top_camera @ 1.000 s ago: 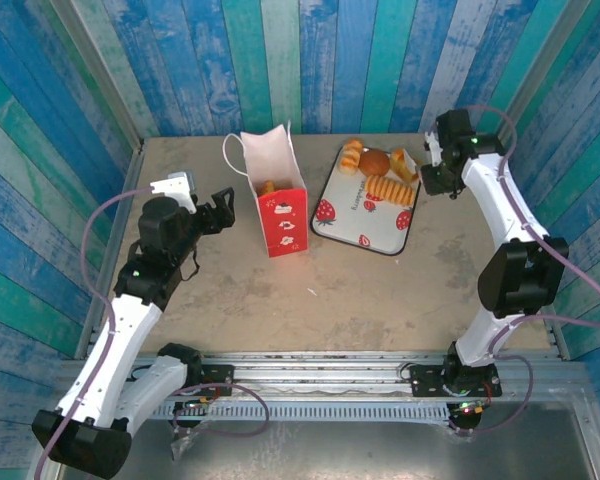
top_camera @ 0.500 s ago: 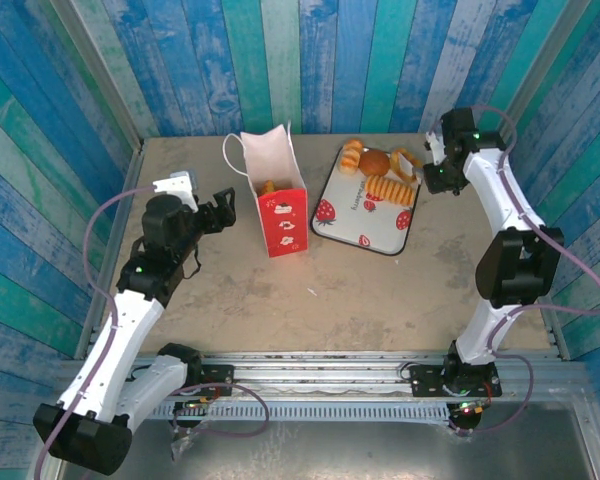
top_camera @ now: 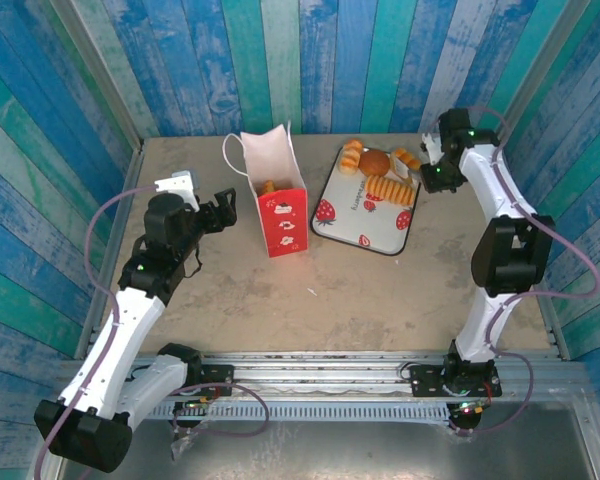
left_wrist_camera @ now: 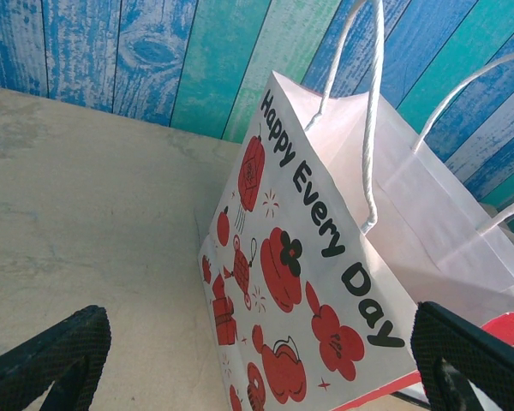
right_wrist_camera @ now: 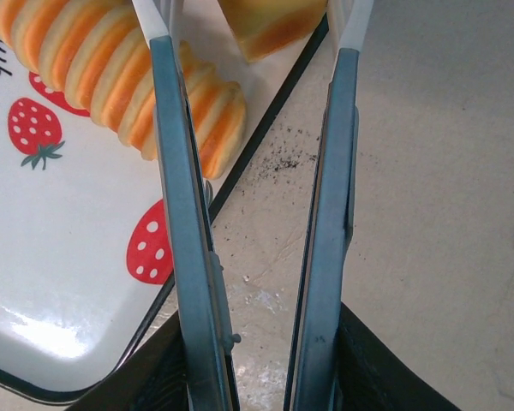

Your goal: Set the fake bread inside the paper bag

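Note:
The paper bag (top_camera: 277, 205) stands upright at mid-table, white above and red below, with one golden pastry (top_camera: 267, 186) inside. Its printed side (left_wrist_camera: 308, 282) faces my left gripper (left_wrist_camera: 265, 351). That left gripper (top_camera: 223, 210) is open just left of the bag, holding nothing. More fake bread lies on the strawberry tray (top_camera: 355, 222): a ridged loaf (top_camera: 390, 190), a brown bun (top_camera: 376, 162) and a croissant (top_camera: 352, 155). My right gripper (top_camera: 426, 172) is at the tray's far right corner. Its long fingers (right_wrist_camera: 180, 214) are partly open over a small pastry (right_wrist_camera: 270, 26). Their tips are cut off at the frame's top.
Blue and green plank walls close the table in on three sides, near the right arm and behind the bag. Bare tabletop (top_camera: 310, 290) lies in front of the bag and tray. The tray's black rim (right_wrist_camera: 265, 120) runs under the right fingers, beside the ridged loaf (right_wrist_camera: 111, 77).
The right arm's elbow swung left toward the tray while its gripper stayed at the tray's far right corner. The left arm and the bag have hardly moved.

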`<state>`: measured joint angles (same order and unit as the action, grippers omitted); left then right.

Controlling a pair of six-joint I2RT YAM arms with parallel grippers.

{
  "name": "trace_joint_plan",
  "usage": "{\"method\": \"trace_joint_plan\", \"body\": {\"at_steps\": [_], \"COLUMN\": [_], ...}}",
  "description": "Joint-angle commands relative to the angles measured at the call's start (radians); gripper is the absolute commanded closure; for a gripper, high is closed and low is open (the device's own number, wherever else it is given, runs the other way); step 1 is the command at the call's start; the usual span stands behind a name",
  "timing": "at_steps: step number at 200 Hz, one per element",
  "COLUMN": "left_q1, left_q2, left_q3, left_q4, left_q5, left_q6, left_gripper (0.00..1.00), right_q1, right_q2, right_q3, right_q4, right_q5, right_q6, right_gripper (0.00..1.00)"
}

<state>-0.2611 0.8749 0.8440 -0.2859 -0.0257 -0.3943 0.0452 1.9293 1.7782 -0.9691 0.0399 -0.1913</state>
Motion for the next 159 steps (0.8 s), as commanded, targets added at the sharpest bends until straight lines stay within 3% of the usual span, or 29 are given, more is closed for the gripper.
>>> {"method": "trace_joint_plan", "body": {"at_steps": [1,79,135,159], "left_q1": [0.003,0.003,0.003,0.003], "left_q2": [0.013,0.037,0.034,0.015], "left_q3": [0.025,0.03,0.057,0.058], "left_q4": [0.006,0.028,0.022,0.023], "left_q5": [-0.008,0.009,0.012,-0.042], "left_q6": [-0.002,-0.015,-0.041,-0.093], "left_gripper": [0.06,0.06,0.06,0.06], "right_q1": [-0.006,-0.007,-0.006,-0.001], "right_q2": [0.02,-0.035,-0.168,-0.25], "right_q3": [0.042,0.017,-0.052,-0.081], "right_q4": [0.009,0.01,0.044,0.067], "right_q5": [-0.018,-0.023,-0.015,-0.044], "right_q6": [-0.017,-0.01,0.037,0.085], "right_gripper": [0.62,0.94,0.99,0.99]}}
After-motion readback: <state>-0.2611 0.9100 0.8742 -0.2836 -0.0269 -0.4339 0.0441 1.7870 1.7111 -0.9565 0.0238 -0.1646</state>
